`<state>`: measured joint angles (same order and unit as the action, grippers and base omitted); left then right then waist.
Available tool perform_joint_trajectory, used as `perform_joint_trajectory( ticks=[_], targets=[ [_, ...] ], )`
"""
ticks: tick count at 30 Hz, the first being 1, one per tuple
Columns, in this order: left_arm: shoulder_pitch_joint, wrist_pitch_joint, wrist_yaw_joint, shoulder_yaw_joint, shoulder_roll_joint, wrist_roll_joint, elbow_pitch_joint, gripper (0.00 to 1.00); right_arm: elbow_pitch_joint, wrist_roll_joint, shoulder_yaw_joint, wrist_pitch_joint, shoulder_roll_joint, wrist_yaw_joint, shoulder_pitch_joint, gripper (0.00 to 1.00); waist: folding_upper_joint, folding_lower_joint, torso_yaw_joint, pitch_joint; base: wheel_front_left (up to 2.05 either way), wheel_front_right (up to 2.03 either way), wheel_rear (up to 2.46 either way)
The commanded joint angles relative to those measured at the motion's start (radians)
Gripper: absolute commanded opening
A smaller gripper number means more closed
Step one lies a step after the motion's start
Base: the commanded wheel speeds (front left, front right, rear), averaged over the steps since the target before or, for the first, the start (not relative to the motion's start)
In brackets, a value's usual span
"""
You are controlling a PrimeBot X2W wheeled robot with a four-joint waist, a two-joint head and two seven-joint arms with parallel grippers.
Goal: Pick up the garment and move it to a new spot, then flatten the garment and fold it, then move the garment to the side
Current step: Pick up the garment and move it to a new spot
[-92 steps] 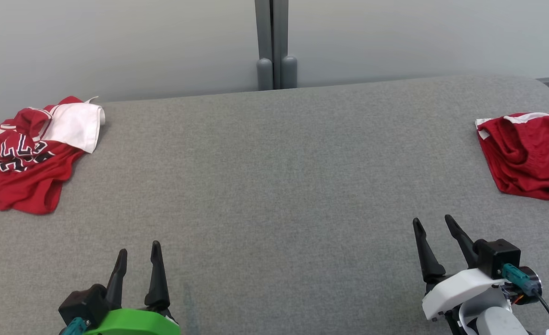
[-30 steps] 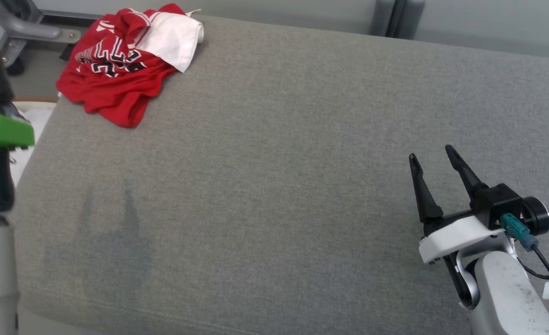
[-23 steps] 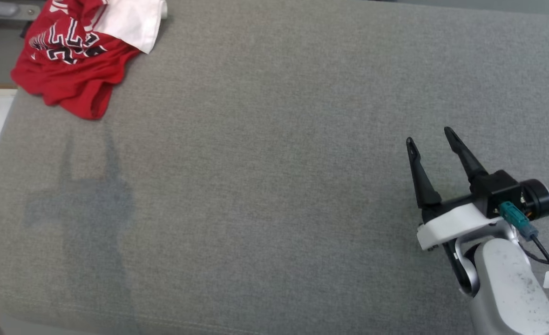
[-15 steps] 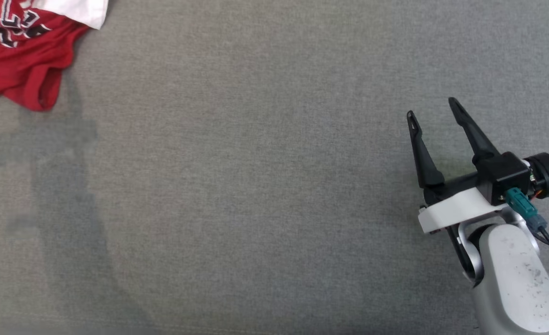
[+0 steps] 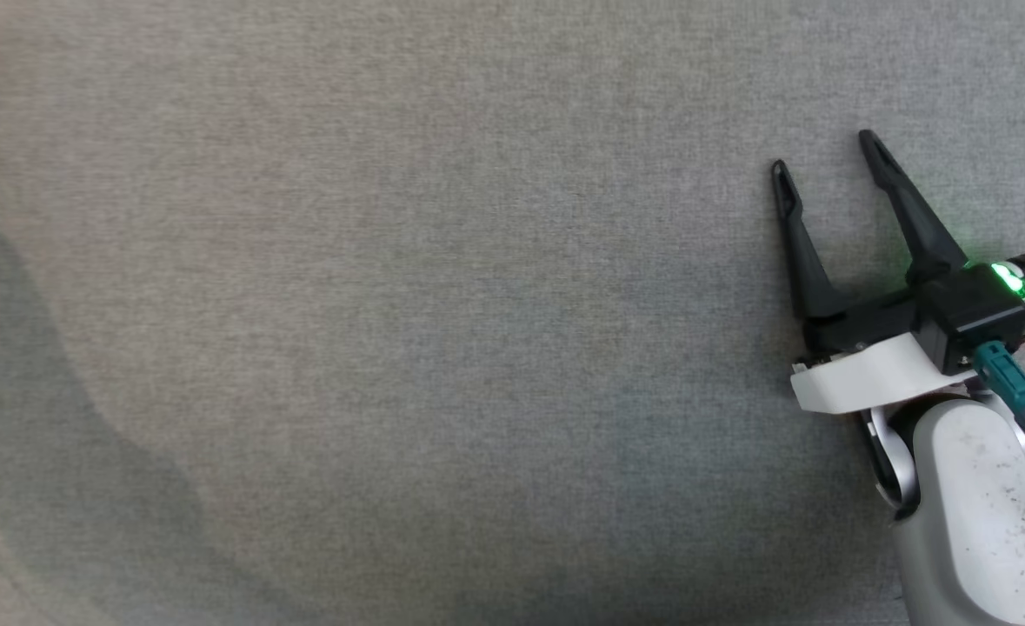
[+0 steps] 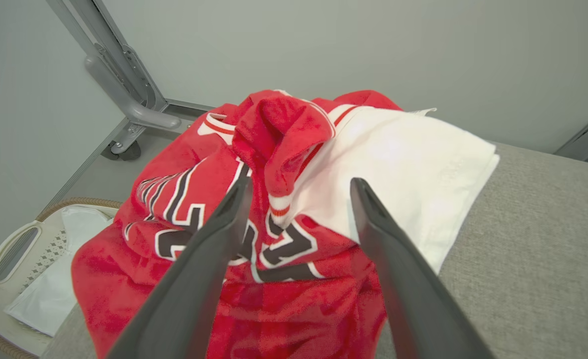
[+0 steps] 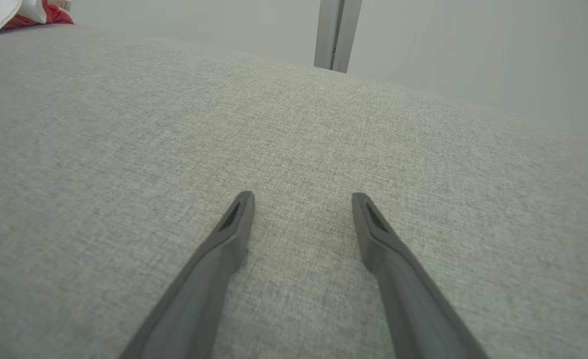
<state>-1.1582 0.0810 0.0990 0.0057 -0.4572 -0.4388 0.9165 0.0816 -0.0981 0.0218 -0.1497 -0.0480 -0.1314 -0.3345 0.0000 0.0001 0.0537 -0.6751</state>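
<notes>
The garment (image 6: 274, 164) is a crumpled red jersey with black-and-white lettering and a white panel, heaped at the end of the grey padded table (image 6: 533, 239). In the left wrist view my left gripper (image 6: 298, 185) hangs open just above it, its two fingers spread over the heap with nothing between them. A corner of the garment (image 7: 4, 12) peeks in at the top left of the right wrist view. My right gripper (image 5: 823, 148) stands open over bare grey fabric at the right of the head view, and the right gripper (image 7: 302, 198) holds nothing.
A pale laundry basket (image 6: 14, 244) with white cloth in it sits on the floor beyond the table's end. Grey wall panels and a metal post (image 7: 334, 32) stand behind the table. A broad arm shadow (image 5: 34, 365) falls on the fabric.
The head camera has swung down and right, so the garment slid out of its view. The right gripper stays open over the table.
</notes>
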Motion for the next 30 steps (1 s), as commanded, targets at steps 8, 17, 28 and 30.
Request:
perform_joint_trajectory(
  ticks=[8, 17, 28, 30],
  targets=[
    [-0.116, -0.065, -0.02, 0.002, -0.058, 0.012, 0.091, 1.0, -0.021, 0.001, -0.018, -0.002, -0.009, 0.003, 0.0, 1.0, 0.0, -0.0001, -0.066, -0.107, 0.0, 0.0, 0.0],
    [-0.167, -0.135, 0.007, -0.019, -0.065, 0.003, 0.145, 0.0, -0.058, 0.018, -0.01, -0.024, -0.011, 0.003, -0.004, 1.0, 0.0, -0.0001, -0.065, -0.063, 0.0, 0.0, 0.0],
    [-0.163, -0.178, 0.032, -0.099, -0.091, 0.024, 0.139, 0.0, -0.139, 0.047, 0.026, -0.063, -0.004, 0.002, -0.003, 1.0, 0.0, -0.0001, -0.054, 0.122, 0.0, 0.0, 0.0],
    [-0.153, -0.18, 0.032, -0.126, -0.094, 0.029, 0.125, 0.0, -0.162, 0.058, 0.033, -0.073, -0.004, 0.002, -0.001, 1.0, 0.0, -0.0001, -0.058, 0.17, 0.0, 0.0, 0.0]
  ],
)
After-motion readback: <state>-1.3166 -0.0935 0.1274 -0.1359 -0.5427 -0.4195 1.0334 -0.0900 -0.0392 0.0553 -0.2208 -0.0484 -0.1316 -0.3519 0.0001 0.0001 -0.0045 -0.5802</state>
